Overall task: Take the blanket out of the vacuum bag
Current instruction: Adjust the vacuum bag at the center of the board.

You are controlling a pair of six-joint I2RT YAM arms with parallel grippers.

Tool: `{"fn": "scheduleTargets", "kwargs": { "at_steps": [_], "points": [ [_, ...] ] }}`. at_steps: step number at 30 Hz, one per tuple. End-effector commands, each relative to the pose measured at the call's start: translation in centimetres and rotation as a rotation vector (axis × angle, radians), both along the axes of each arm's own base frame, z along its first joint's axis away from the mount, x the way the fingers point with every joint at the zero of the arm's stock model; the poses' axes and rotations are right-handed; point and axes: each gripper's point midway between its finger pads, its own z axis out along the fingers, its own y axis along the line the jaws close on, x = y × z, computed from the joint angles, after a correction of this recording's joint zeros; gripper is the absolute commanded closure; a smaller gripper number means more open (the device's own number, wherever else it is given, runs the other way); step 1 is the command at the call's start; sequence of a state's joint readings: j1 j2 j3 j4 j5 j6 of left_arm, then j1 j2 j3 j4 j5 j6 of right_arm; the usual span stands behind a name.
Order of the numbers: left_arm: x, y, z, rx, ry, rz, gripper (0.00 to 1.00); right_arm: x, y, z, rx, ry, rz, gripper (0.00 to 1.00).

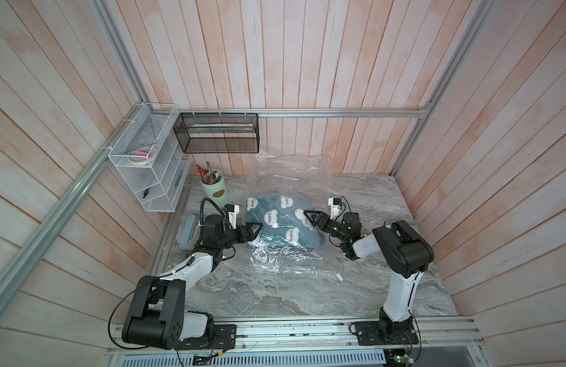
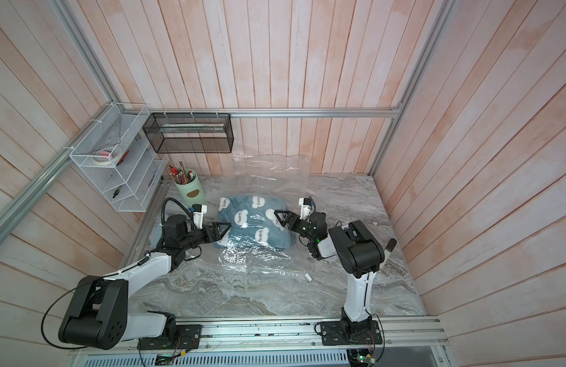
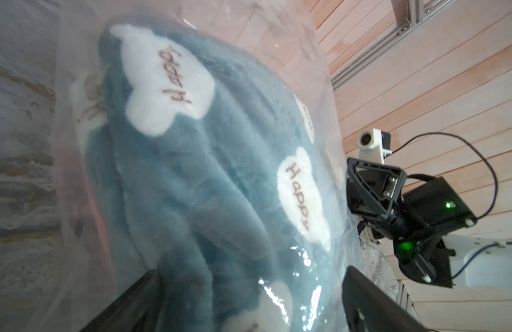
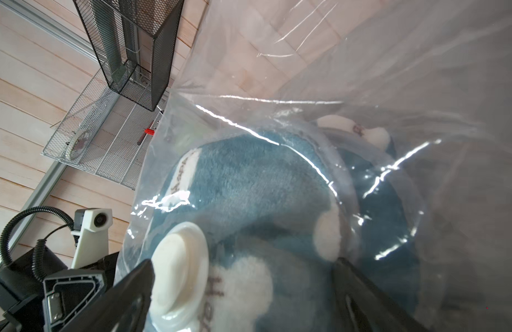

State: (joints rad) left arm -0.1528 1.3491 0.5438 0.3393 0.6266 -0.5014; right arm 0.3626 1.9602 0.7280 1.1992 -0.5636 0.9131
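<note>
Teal fleece blanket (image 1: 276, 222), soft and light, mid-frame inside crinkly, slippery vacuum bag (image 1: 275, 260). Left gripper (image 1: 254, 230) and right gripper (image 1: 309, 218) flanking it, jaws wide, empty. Likely best pinched at loose lower film.

Left tool (image 1: 256, 230), right tool (image 1: 308, 219): jaws apart.

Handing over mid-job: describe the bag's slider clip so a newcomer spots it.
On the marble tabletop lies the clear vacuum bag holding a blue blanket. At the bag's flat edge nearest the right arm's base sits the slider clip: a tiny white block, unlike the round white valve over the blanket.
</note>
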Motion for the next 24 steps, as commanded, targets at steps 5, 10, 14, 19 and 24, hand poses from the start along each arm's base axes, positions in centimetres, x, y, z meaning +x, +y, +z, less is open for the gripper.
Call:
{"fn": "scheduleTargets", "kwargs": {
  "at_steps": [5,10,14,19,24],
  "points": [
    [-3.5,-3.7,-0.6,-0.075,0.050,-0.103,0.00,1.5,2.9,0.2,-0.076,-0.041,0.126,0.03],
    [-5.1,-6.5,-1.0,-0.079,0.080,-0.157,0.00,3.2,3.8,0.3,-0.094,-0.057,0.148,0.03],
    [-6.4,-9.2,-1.2,-0.067,0.103,-0.214,0.00,4.2,4.7,-0.3,-0.080,-0.051,0.179,0.03],
    [-7.5,-12.5,-0.9,-0.066,0.136,-0.279,0.00,5.9,6.1,-1.1,-0.062,-0.046,0.214,0.03],
    [-8.0,-16.2,-1.1,-0.009,0.153,-0.375,0.00,7.2,8.6,-1.1,-0.025,-0.046,0.289,0.03]
  ]
}}
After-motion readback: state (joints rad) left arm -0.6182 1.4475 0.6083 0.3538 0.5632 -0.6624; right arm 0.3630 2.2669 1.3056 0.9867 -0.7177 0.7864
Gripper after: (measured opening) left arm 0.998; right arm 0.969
